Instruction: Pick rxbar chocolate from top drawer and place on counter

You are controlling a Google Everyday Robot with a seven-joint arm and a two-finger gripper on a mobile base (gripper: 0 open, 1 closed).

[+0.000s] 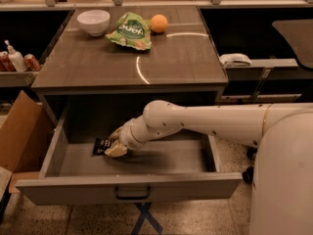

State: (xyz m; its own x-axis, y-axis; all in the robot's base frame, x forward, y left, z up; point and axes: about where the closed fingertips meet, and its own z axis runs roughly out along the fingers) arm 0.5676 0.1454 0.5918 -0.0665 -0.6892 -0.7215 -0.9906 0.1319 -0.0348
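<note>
The rxbar chocolate, a small black wrapper with pale lettering, lies flat on the floor of the top drawer, left of centre. The drawer is pulled fully out below the counter. My gripper is down inside the drawer at the bar's right end and covers that end. The white arm reaches in from the right, over the drawer's right wall. The bar rests on the drawer floor and is not lifted.
On the counter stand a white bowl, a green snack bag and an orange along the back. A cardboard box sits left of the drawer. Bottles and cans stand on a left shelf.
</note>
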